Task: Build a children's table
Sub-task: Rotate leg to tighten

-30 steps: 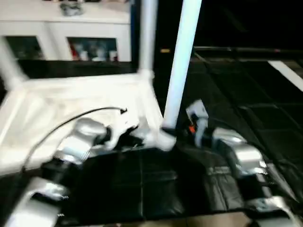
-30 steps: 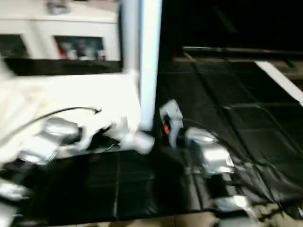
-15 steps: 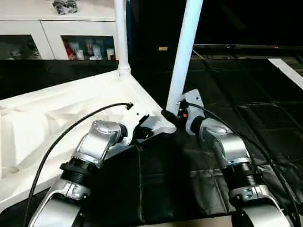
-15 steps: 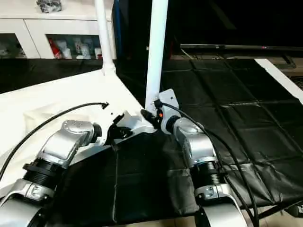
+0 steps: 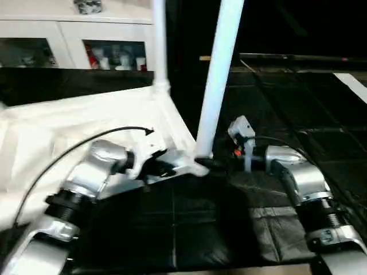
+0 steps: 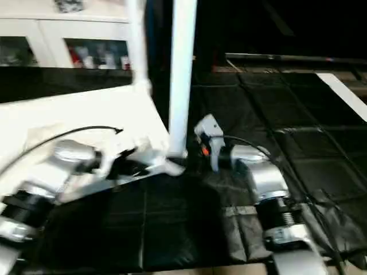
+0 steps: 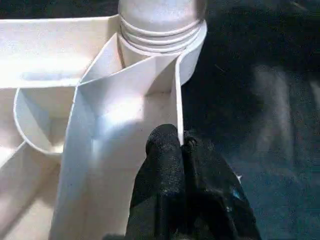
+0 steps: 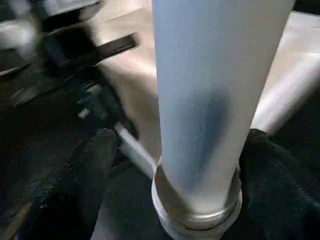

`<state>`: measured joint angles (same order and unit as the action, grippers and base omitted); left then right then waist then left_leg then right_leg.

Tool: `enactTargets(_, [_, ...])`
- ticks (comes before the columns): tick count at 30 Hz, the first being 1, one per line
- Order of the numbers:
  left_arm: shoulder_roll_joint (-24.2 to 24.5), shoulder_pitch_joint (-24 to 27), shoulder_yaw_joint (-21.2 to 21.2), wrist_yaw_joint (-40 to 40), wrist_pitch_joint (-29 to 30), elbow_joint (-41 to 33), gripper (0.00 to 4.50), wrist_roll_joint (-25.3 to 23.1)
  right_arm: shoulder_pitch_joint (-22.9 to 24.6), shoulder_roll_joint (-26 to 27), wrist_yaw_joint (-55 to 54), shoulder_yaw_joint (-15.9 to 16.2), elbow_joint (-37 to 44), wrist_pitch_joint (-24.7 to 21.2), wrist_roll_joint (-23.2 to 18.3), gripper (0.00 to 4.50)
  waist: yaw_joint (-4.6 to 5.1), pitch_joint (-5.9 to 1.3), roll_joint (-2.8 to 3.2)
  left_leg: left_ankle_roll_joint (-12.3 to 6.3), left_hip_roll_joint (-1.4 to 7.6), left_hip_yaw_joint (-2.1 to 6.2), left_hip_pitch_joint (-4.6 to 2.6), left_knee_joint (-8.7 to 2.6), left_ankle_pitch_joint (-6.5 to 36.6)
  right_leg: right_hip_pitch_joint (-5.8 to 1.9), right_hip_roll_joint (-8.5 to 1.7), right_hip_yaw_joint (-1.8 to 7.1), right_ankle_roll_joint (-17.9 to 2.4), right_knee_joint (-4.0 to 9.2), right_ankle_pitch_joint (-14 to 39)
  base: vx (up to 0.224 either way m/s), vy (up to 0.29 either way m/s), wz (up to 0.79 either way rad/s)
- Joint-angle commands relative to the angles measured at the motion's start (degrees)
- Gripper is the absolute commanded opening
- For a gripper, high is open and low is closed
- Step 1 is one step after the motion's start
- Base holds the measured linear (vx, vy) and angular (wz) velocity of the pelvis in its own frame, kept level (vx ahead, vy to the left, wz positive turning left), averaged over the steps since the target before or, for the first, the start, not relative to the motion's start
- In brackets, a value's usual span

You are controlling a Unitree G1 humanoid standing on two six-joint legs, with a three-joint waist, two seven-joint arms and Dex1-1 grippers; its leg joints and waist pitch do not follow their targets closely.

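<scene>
The children's table lies upside down: its white ribbed tabletop rests on the black mat. One white leg stands in the far corner socket. A second leg stands upright in the near corner socket. My left gripper is shut on the thin rim wall of the tabletop, just beside that near corner. My right gripper is open around the base of the near leg. Its black fingers stand on either side of the tube, with a gap on one side.
A white cabinet with glass doors stands behind the tabletop. Black quilted mat covers the floor to the right and in front. A white strip lies at the far right edge.
The head camera has shifted and tilted. My right forearm now reaches the near leg more from the side. The left gripper keeps its hold on the tabletop rim.
</scene>
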<state>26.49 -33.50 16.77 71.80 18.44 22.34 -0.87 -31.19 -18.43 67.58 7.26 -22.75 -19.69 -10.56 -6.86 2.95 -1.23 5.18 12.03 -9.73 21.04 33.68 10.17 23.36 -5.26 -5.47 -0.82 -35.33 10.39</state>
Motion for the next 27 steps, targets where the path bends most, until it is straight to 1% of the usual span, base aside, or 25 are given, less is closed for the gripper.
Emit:
enactTargets(1, [-0.05,-1.83,1.62,4.29,-4.12,-1.88,0.00,1.42,0.33,-1.25,4.96,1.26,1.47,-0.10,-1.37,4.40,-0.02,-4.03,0.48,-2.94,1.51,-0.38,-1.13,-3.54,9.02,-3.12,-3.03,3.06,-14.32,3.31,5.18,0.000,0.000,0.00])
enactTargets(2, [0.40,-1.92,2.02,5.20,-4.84,-1.66,0.00,1.26,0.28,-1.83,6.20,1.50,1.49,-0.20,-1.58,4.46,-0.32,-4.05,0.46,-2.69,1.51,-0.27,-1.04,-3.61,9.60,-3.30,-2.98,2.97,-14.26,3.26,5.94,0.000,0.000,0.00])
enactTargets(4, [1.85,-2.18,3.36,8.43,-7.43,-0.85,0.00,0.88,-0.11,-3.56,9.46,2.54,0.88,0.65,-1.83,4.46,-0.77,-4.01,0.42,-2.34,1.56,-0.27,-0.87,-3.65,9.67,-3.36,-3.06,3.03,-13.84,3.21,6.30,0.000,0.000,0.00])
enactTargets(5, [2.30,-2.24,3.81,9.41,-8.30,-0.65,0.00,0.89,-0.29,-3.94,10.18,2.84,0.47,1.40,-1.70,4.46,-1.08,-4.05,0.39,-2.09,1.55,-0.32,-1.04,-3.60,9.98,-3.20,-3.17,3.10,-13.69,3.27,6.45,0.000,0.000,0.00])
enactTargets(6, [2.89,-2.28,4.45,10.95,-9.27,-0.63,0.00,1.05,-0.54,-4.42,11.59,3.23,-0.04,2.24,-1.71,4.46,-1.12,-4.04,0.34,-2.00,1.52,-0.32,-1.00,-3.61,10.05,-3.22,-3.18,3.10,-13.66,3.25,6.55,0.000,0.000,0.00])
enactTargets(9, [3.35,-2.22,4.98,12.59,-10.08,-0.87,0.00,1.18,-0.75,-4.71,13.89,3.38,-0.50,2.89,-2.37,4.46,-1.31,-4.00,0.26,-1.54,1.49,-0.25,-0.83,-3.68,10.50,-3.33,-3.31,3.08,-13.27,3.36,8.15,0.000,0.000,0.00])
enactTargets(10, [3.54,-2.11,5.30,13.15,-10.44,-1.11,0.00,1.12,-0.76,-4.67,14.63,3.31,-0.69,3.49,-2.73,4.46,-1.30,-4.02,0.12,-1.57,1.50,-0.28,-0.81,-3.66,10.58,-3.34,-3.35,3.09,-13.22,3.38,8.39,0.000,0.000,0.00])
enactTargets(11, [3.71,-1.96,5.58,13.64,-10.62,-1.43,0.00,1.10,-0.78,-4.71,15.38,3.42,-0.79,3.57,-3.01,4.46,-1.31,-4.00,0.17,-1.52,1.52,-0.21,-0.70,-3.69,10.44,-3.38,-3.36,3.08,-13.11,3.34,8.69,0.000,0.000,0.00])
enactTargets(12, [3.71,-1.96,5.58,13.64,-10.62,-1.43,0.00,1.10,-0.78,-4.71,15.38,3.42,-0.79,3.57,-3.01,4.46,-1.33,-4.03,0.22,-1.54,1.54,-0.20,-0.75,-3.69,10.50,-3.37,-3.37,3.05,-13.09,3.37,8.83,0.000,0.000,0.00])
enactTargets(13, [3.86,-1.72,5.89,14.30,-11.05,-1.74,0.00,1.16,-0.74,-4.93,16.87,3.84,-0.74,3.24,-3.45,4.46,-1.34,-4.05,0.08,-1.64,1.54,-0.19,-0.71,-3.66,10.27,-3.38,-3.34,3.04,-13.11,3.32,8.75,0.000,0.000,0.00])
enactTargets(15, [3.83,-1.58,5.98,14.31,-11.12,-1.89,0.00,1.15,-0.61,-5.03,17.68,4.12,-0.42,2.92,-3.76,4.12,-1.31,-4.02,0.08,-1.65,1.51,-0.20,-0.65,-3.66,10.11,-3.36,-3.31,3.05,-13.05,3.33,8.85,0.000,0.000,0.00])
enactTargets(18, [3.63,-1.70,6.30,14.31,-12.22,-1.14,0.00,1.05,-0.41,-5.43,20.29,5.17,0.25,1.77,-4.57,4.07,-1.34,-4.01,-0.04,-1.77,1.53,-0.19,-0.66,-3.65,10.16,-3.36,-3.29,3.01,-12.95,3.35,9.41,0.000,0.000,0.00])
enactTargets(19, [3.58,-1.75,6.31,14.39,-12.54,-0.92,0.00,1.01,-0.39,-5.49,20.87,5.39,0.19,1.74,-4.58,3.93,-1.36,-4.04,-0.03,-1.84,1.53,-0.18,-0.59,-3.62,10.11,-3.37,-3.31,3.03,-12.88,3.35,9.45,0.000,0.000,0.00])
enactTargets(20, [3.56,-1.76,6.29,14.44,-12.70,-0.80,0.00,0.97,-0.36,-5.52,21.20,5.54,0.11,1.79,-4.54,3.68,-1.36,-4.02,-0.07,-1.79,1.52,-0.17,-0.56,-3.63,9.98,-3.39,-3.35,3.03,-12.74,3.36,9.66,0.000,0.000,0.00])
enactTargets(23, [3.58,-1.88,6.22,14.53,-13.06,-0.43,0.00,0.85,-0.38,-5.48,21.55,5.83,-0.43,2.29,-4.48,3.59,-1.34,-4.01,-0.08,-1.67,1.50,-0.18,-0.60,-3.64,9.80,-3.31,-3.30,3.01,-12.63,3.41,9.98,0.000,0.000,0.00])
enactTargets(26, [3.66,-1.94,6.19,14.55,-13.28,-0.20,0.00,0.79,-0.44,-5.55,21.68,6.08,-0.80,2.51,-4.35,3.21,-1.35,-4.04,-0.09,-1.62,1.51,-0.17,-0.62,-3.63,9.69,-3.32,-3.31,3.01,-12.58,3.38,10.09,0.000,0.000,0.00])
enactTargets(27, [3.78,-1.97,6.19,14.47,-13.58,0.03,0.00,0.71,-0.61,-5.40,21.27,6.20,-1.52,3.16,-3.96,3.19,-1.35,-4.06,-0.08,-1.61,1.49,-0.18,-0.61,-3.60,9.69,-3.29,-3.31,3.02,-12.62,3.39,9.97,0.000,0.000,0.00])
